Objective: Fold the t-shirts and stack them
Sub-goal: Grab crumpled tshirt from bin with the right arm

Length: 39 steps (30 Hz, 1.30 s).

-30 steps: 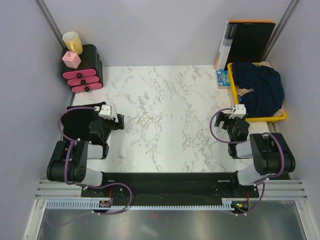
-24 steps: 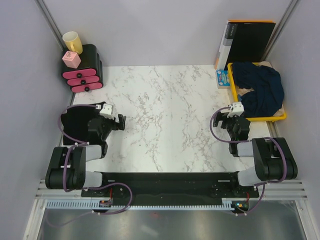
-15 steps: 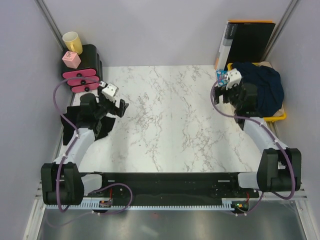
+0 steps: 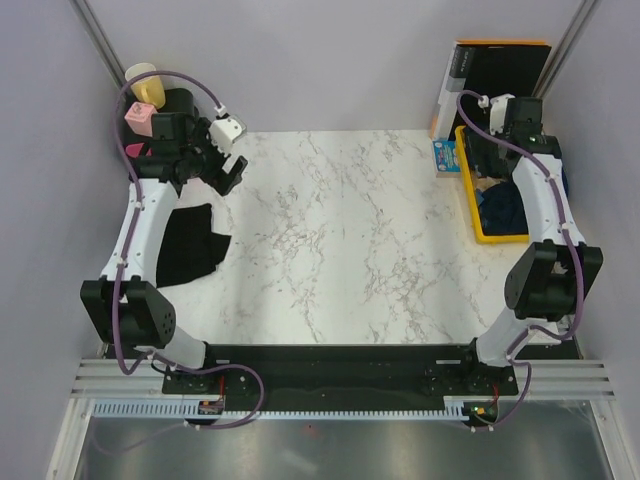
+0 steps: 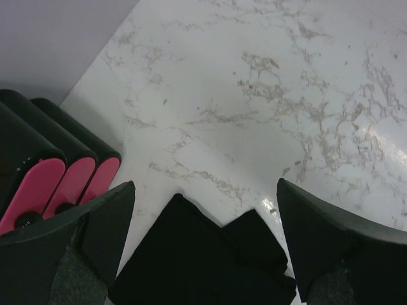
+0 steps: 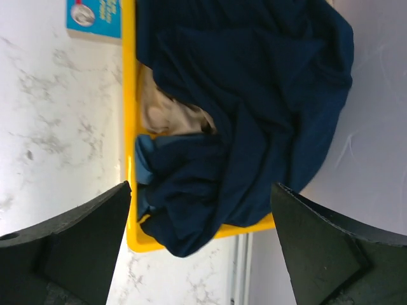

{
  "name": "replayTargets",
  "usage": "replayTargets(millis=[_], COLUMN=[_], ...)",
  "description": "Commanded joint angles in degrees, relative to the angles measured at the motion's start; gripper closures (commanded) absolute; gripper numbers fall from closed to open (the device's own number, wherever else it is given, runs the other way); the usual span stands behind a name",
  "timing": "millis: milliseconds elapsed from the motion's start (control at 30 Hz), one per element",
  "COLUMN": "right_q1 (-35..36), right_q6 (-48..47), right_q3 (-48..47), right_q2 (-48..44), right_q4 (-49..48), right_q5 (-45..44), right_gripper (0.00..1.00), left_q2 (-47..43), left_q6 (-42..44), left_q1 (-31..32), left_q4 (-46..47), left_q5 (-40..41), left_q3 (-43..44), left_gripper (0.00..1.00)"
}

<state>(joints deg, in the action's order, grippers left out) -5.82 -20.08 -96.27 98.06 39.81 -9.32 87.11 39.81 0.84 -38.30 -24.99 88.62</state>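
We see the left tool (image 5: pixel 203 190) with its two fingers spread wide and nothing between them. It hangs over the far left corner of the marble desk (image 4: pixel 340 220), close to the black drawer unit with pink fronts (image 5: pixel 57 184). A yellow mug (image 4: pixel 143 75) and a pink cube (image 4: pixel 137 118) sit on top of that unit. Under and just nearer than this tool lies a black t-shirt (image 4: pixel 185 245). It is flat on the desk along the left edge, with an uneven outline and one corner doubled over.

The right tool (image 6: pixel 200 190) is also spread wide and grips nothing. It hangs above the yellow tray (image 6: pixel 130 95) at the far right edge of the desk, and its fingers frame the heap inside. They do not touch the cloth.

Most of that heap is the dark navy t-shirt (image 6: pixel 254 95), which is crumpled and spills over the tray's outer rim. Beneath it we see a patch of beige shirt (image 6: pixel 165 114) against the tray's inner wall. A fold of medium-blue shirt (image 6: pixel 145 165) shows just beside that.

A small blue card (image 6: pixel 94 16) lies on the desk next to the tray. The black folder with orange edges (image 4: pixel 490 70) stands upright behind the tray, against the back wall.
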Motion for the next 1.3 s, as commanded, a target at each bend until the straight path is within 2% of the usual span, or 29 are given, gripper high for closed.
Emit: replayTargets(millis=[0,200,267,400,567,667,733,1000,1067,1267], right_q1=[-3.99,-11.75,-11.75,-12.10,-12.10,-12.28,-12.28,-12.28,-12.37,-12.54], right_q6=[-2.25,-2.86,-4.35,-4.71,-5.14,-5.76,-5.76,-4.89,-5.06,-4.89], right_q3=[-8.13,-24.39,-26.07,-26.25,-25.99,-25.55,-25.81,-28.01,-28.01,-28.01], right_q2=[3.88,17.68,21.02,23.23,22.79,22.35,22.61,23.58,23.58,23.05], right_q4=[7.90,19.23,20.39,19.95,19.08,17.85,17.14,16.61,16.61,16.26], right_q5=[-1.24,11.69,12.22,13.53,13.10,12.05,11.78,11.61,11.35,11.87], right_gripper=[0.02,0.12,0.07,0.06,0.06,0.05,0.05,0.02,0.02,0.02], left_q2=[3.41,8.07,9.56,12.82,12.39,9.84,7.20,7.28,8.50,11.76], left_q6=[9.66,12.74,13.80,13.27,7.57,7.03,7.99,11.25,10.55,8.35], left_q1=[0.74,1.00,1.00,0.48,-2.86,-4.18,-4.53,-4.44,-4.36,-4.45], left_q4=[-9.42,-9.86,-9.68,-9.51,-10.38,-12.14,-12.50,-16.63,-16.54,-11.20], left_q5=[5.99,10.93,12.68,23.55,30.70,25.81,18.86,11.12,11.46,20.32], left_q3=[2.70,1.65,-0.01,-1.34,-0.38,-3.62,-7.99,-14.96,-15.32,-19.44], left_gripper=[0.01,0.01,0.01,0.01,0.00,0.01,0.01,0.01,0.01,0.01])
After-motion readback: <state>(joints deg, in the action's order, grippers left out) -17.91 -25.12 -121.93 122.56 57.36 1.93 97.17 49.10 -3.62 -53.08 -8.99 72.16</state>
